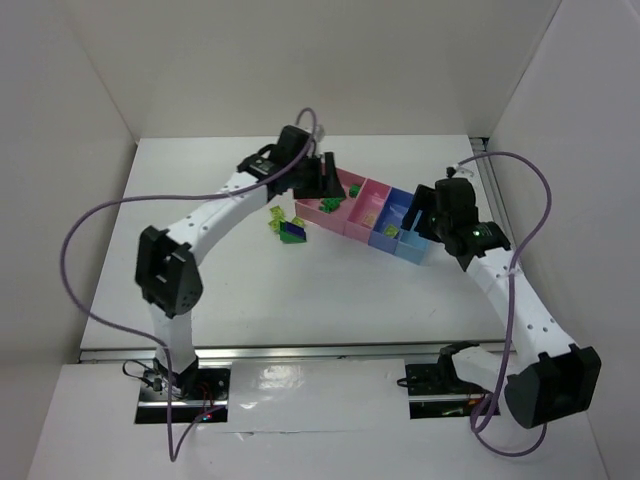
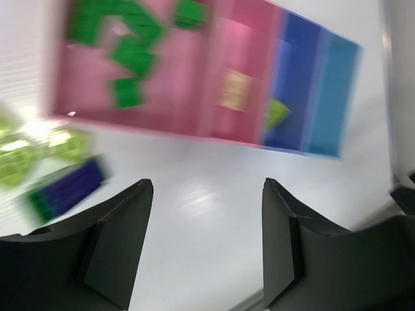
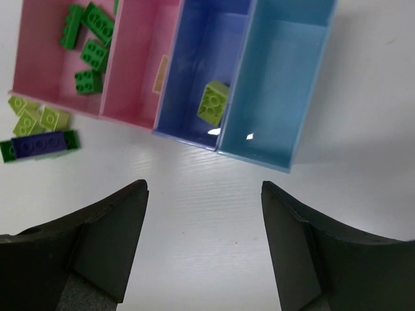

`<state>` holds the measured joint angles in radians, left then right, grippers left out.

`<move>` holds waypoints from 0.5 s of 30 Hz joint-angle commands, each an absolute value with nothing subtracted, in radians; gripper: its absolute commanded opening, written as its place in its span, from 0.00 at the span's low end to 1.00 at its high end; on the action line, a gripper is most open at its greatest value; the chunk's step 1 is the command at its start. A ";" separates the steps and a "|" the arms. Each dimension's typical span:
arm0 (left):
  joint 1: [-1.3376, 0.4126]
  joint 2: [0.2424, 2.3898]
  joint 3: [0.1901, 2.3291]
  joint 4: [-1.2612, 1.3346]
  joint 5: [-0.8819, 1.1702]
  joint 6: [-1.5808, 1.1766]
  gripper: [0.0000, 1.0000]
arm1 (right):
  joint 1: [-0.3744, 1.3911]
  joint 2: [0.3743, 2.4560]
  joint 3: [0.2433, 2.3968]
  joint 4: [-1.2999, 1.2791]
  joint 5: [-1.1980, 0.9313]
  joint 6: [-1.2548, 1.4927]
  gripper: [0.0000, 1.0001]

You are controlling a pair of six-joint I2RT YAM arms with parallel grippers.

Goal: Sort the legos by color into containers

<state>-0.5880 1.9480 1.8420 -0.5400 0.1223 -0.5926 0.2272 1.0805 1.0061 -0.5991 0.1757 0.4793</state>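
Black fingers (image 3: 107, 246) of the right gripper (image 3: 204, 194) filled the bottom of its wrist view, set wide apart with nothing between them. Below them lay a white, faintly ribbed table (image 3: 363, 214). From above, plain white walls (image 1: 90, 110) closed it in on three sides, and purple cables (image 1: 75, 250) looped off both arms.

The row of containers (image 3: 194, 133) lay just beyond those fingertips, slanted across the table. Its pink tray (image 3: 32, 71) had two compartments; the left one held five dark green bricks (image 3: 94, 55). The periwinkle-blue tray (image 3: 188, 58) sat straight ahead of the gap and held one yellow-green brick (image 3: 213, 102) against its right wall. The light-blue tray (image 3: 279, 84) was next to it on the right.

Beside the pink tray's near left corner, on the table, three loose yellow-green bricks (image 3: 32, 116) clustered together. A dark blue brick (image 3: 42, 144) lay just below them, green showing at both its ends.

The left gripper (image 2: 207, 194) was wide and empty too, though its view was smeared. From above it sat at the pink end of the row, the right gripper at the light-blue end.

A small tan sticker (image 3: 161, 72) sat on the second pink compartment's floor — any writing was too small to read.
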 commanded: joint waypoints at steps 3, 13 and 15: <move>-0.405 1.836 1.609 -0.569 -0.022 -0.655 0.72 | 0.329 1.181 1.090 -0.503 0.080 0.431 0.77; -0.351 1.988 1.615 -0.568 0.104 -0.607 0.85 | 0.483 1.327 1.190 -0.496 0.130 0.426 0.77; -0.351 1.997 1.589 -0.552 0.132 -0.607 0.79 | 0.483 1.336 1.190 -0.495 0.130 0.426 0.77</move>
